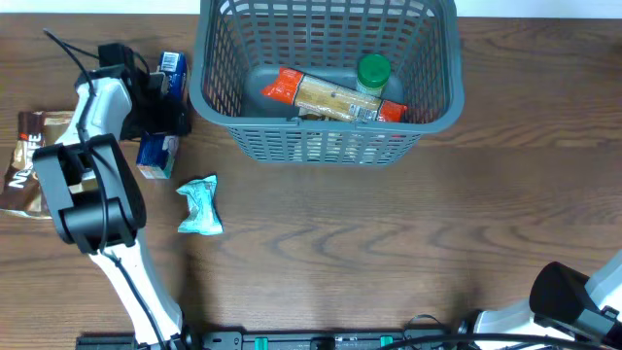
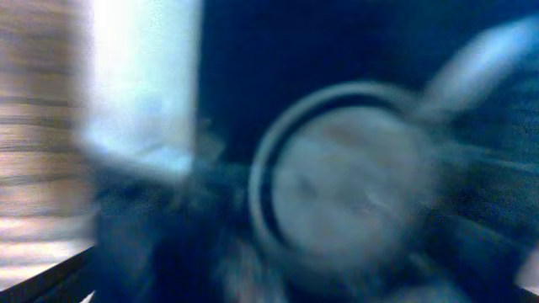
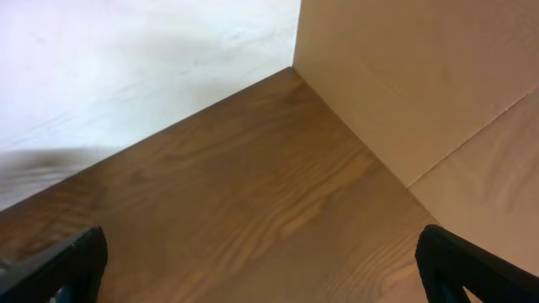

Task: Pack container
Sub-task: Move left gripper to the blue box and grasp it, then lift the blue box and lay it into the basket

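The grey-teal slatted basket (image 1: 439,109) stands at the back middle of the table. It holds a long orange-ended packet (image 1: 328,95) and a green-lidded jar (image 1: 373,74). My left gripper (image 1: 158,109) is at the far left, low over a long blue packet, one end behind it (image 1: 173,70) and one in front (image 1: 155,156). The left wrist view is a close blur of dark blue packaging (image 2: 253,101) with a round pale mark, and a jaw shows at the bottom left corner. My right gripper (image 3: 261,265) is wide open and empty over bare wood.
A teal crumpled packet (image 1: 201,206) lies in front of the left gripper. A brown coffee bag (image 1: 23,160) lies at the left edge. My right arm (image 1: 573,301) sits at the front right corner. A cardboard wall (image 3: 421,84) shows in the right wrist view.
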You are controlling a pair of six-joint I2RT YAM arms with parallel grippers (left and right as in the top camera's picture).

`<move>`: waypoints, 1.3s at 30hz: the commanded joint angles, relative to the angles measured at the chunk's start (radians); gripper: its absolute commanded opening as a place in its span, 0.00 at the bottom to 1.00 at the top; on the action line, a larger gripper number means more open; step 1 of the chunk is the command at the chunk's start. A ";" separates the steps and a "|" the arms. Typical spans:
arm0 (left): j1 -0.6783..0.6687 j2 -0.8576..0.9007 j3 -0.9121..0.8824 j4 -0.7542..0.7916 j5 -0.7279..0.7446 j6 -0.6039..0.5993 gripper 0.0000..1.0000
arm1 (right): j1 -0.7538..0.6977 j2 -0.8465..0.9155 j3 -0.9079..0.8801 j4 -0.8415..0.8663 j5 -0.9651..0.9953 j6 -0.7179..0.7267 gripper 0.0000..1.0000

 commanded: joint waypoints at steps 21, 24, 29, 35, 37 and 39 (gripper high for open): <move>0.002 -0.133 0.069 -0.050 0.014 -0.089 0.06 | -0.003 0.006 -0.004 -0.001 -0.003 0.016 0.99; 0.008 -0.254 0.121 -0.029 0.011 -0.089 0.06 | -0.003 0.006 -0.004 -0.001 -0.003 0.016 0.99; 0.009 -0.458 0.216 0.025 0.012 -0.090 0.06 | -0.003 0.006 -0.004 -0.001 -0.003 0.015 0.99; -0.020 -0.658 0.262 0.123 0.068 -0.084 0.05 | -0.003 0.006 -0.004 -0.001 -0.003 0.016 0.99; -0.043 -0.702 0.262 0.163 0.141 -0.039 0.06 | -0.003 0.006 -0.004 -0.001 -0.003 0.015 0.99; -0.073 -0.727 0.262 0.196 0.236 0.023 0.06 | -0.003 0.006 -0.004 -0.001 -0.003 0.015 0.99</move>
